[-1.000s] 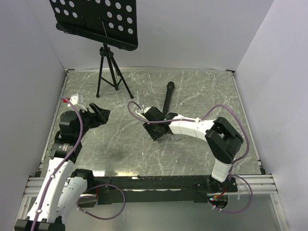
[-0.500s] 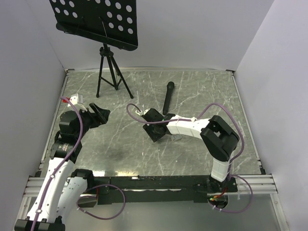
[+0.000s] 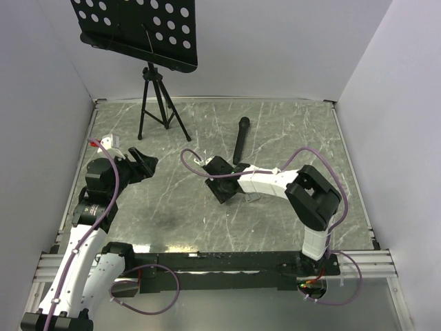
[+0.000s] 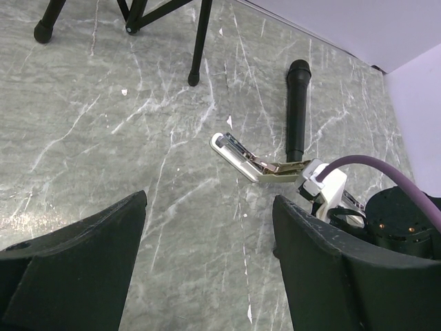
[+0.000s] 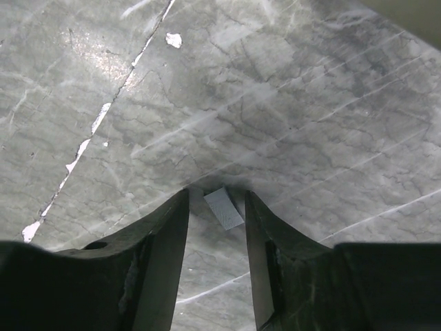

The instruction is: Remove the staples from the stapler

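The stapler (image 4: 253, 161), silver and swung open, lies on the marble table just left of my right wrist. In the right wrist view a small grey strip of staples (image 5: 224, 208) lies flat on the table. My right gripper (image 5: 216, 200) stands low over it with one finger (image 5: 164, 227) on each side. The jaws are narrow but open, with a sliver of table showing on both sides of the strip. In the top view that right gripper (image 3: 227, 187) is near the table's middle. My left gripper (image 4: 208, 203) hangs wide open and empty above bare table at the left (image 3: 142, 164).
A black cylinder like a microphone (image 3: 240, 141) lies behind my right wrist. A black tripod (image 3: 157, 103) carrying a perforated board (image 3: 138, 27) stands at the back left. White walls close the table (image 3: 289, 131) in on three sides.
My right gripper's jaws have drawn closer together around the staples, and the right arm has shifted a little left. My left arm has not moved.
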Controlling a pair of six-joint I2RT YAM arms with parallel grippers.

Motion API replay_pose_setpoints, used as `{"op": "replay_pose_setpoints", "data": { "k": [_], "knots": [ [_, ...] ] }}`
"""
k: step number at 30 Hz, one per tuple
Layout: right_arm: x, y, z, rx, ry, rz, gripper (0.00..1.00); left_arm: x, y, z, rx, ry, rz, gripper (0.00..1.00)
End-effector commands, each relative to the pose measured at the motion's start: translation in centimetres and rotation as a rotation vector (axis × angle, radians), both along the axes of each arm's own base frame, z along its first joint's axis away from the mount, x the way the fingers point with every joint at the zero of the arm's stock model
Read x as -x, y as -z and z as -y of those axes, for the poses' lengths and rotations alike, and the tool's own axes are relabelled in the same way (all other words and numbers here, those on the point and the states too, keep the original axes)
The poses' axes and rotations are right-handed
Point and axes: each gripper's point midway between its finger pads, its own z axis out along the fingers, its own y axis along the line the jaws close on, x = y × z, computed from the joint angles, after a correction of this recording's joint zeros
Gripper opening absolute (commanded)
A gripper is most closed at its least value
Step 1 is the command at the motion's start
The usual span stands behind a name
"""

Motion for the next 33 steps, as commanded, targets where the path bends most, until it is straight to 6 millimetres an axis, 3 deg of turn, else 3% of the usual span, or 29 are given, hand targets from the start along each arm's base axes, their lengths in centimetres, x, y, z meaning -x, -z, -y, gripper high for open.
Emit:
{"op": "replay_pose_setpoints", "data": {
  "k": [1,21,33],
  "knots": [
    [0.6,-0.8,-0.4,-0.021,0.000,0.011,0.43,-0.2,-2.1,-0.1,0.001,-0.006,0.054,0.79],
    [1.5,-0.7,-0.2,0.024,0.016,-0.006,0.30,-0.1,-2.2,0.0,0.005,-0.002,0.056,0.79],
    [1.3,-2.0,0.3,0.013,0.017,0.018,0.26,-0.1,-2.2,0.0,0.003,-0.003,0.055,0.79]
  ]
}}
